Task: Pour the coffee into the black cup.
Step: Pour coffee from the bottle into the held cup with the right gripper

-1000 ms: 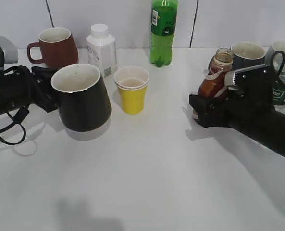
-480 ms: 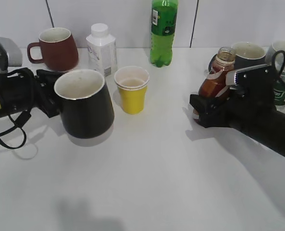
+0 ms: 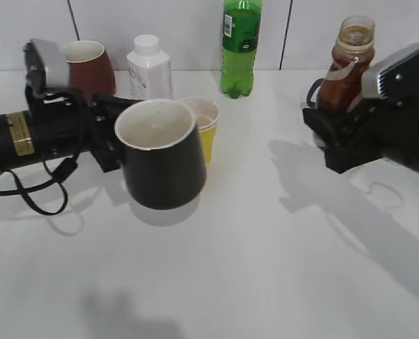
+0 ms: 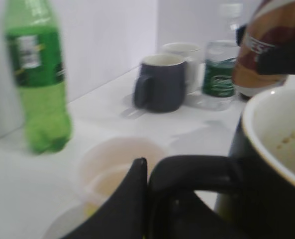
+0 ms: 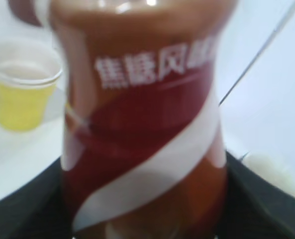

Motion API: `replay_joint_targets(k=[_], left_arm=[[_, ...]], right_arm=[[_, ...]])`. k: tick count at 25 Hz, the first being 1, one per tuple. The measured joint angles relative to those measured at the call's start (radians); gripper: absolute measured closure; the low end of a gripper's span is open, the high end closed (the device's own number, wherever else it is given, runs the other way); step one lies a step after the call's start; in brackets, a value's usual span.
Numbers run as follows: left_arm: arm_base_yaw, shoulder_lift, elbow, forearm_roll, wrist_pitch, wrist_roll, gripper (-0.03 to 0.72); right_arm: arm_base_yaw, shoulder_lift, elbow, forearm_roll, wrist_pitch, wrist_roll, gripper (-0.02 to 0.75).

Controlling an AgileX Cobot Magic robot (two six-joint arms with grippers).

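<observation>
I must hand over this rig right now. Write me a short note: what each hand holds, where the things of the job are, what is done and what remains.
Left hand: shut on the handle of the black cup, which is held at center-left, mouth tilted a little toward the camera, just in front of the yellow cup.
Right hand: shut on the coffee bottle, raised upright on the right, cap off.
Done: both things are gripped and lifted.
Left: bring the bottle's mouth over the black cup and tip it. No pool of coffee shows in the cup.
</observation>
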Motion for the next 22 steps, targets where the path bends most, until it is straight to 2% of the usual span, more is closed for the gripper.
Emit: replay_joint_targets(k=[5, 12, 17, 22], left_arm=[[-0.093, 0.000, -0.045, -0.007, 0.028, -0.001, 0.650], [-0.225, 0.000, -0.120, -0.035, 0.116, -0.004, 0.650], [-0.277, 0.000, -0.145, -0.061, 0.152, -0.004, 0.650], [-0.303, 0.000, -0.148, -0.086, 0.188, -0.004, 0.650]], right_arm=[[0.000, -0.120, -0.033, -0.125, 0.161, -0.088, 0.203], [0.000, -0.180, -0.128, -0.303, 0.308, -0.102, 0.204], [0.000, -0.180, -0.183, -0.464, 0.340, -0.161, 0.204], [0.000, -0.182, -0.195, -0.500, 0.342, -0.296, 0.204]])
